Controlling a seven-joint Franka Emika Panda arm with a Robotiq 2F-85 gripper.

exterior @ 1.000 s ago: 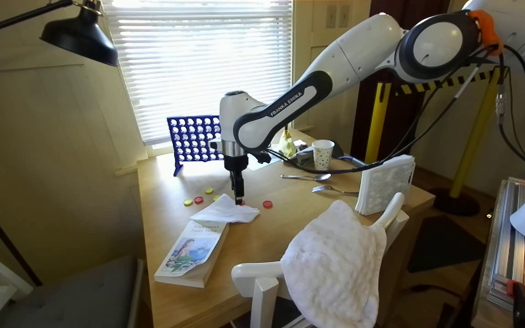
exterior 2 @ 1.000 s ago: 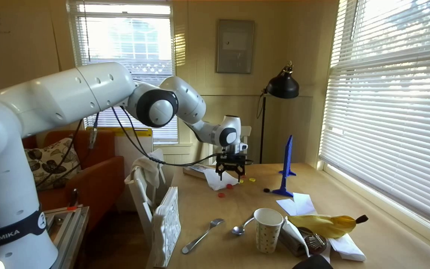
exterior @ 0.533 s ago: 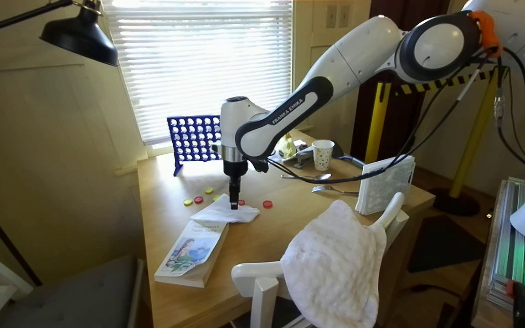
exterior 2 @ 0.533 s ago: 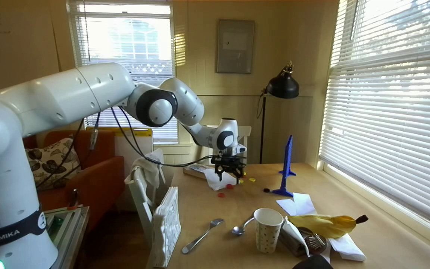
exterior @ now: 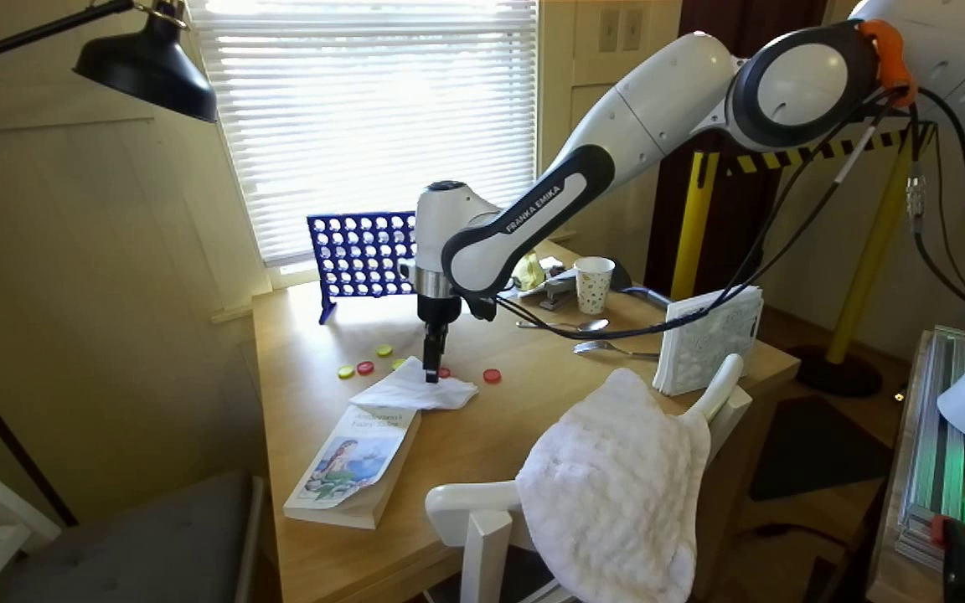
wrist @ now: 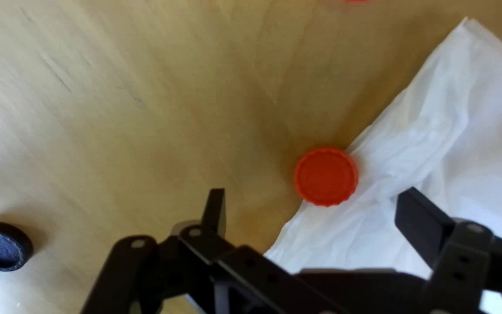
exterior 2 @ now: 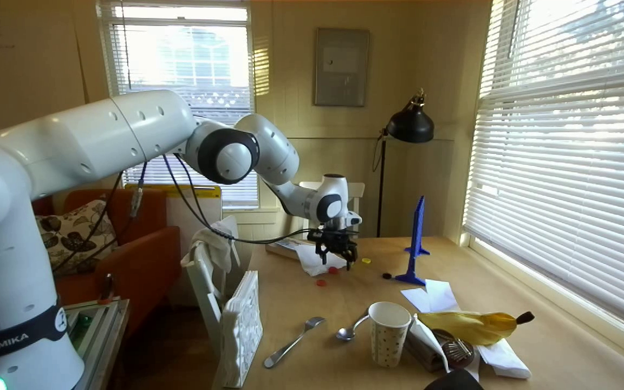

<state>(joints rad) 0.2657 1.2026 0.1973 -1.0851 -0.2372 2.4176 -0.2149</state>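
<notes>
Wrist view: a red disc (wrist: 326, 176) lies at the edge of a white napkin (wrist: 486, 144) on the table (wrist: 146, 109); whether it rests on the napkin or beside it is hard to tell. It shows in the gap of the gripper (wrist: 311, 207), which is spread wide and grasps nothing. A black disc (wrist: 1, 247) is clipped by the left border, and only a sliver of another red disc (wrist: 355, 0) shows at the top. In an exterior view the gripper partly hides the red disc, the arm (exterior: 533, 209) covers part of a blue rack (exterior: 361, 257), and the napkin meets a book (exterior: 357, 461) whose title is faint.
</notes>
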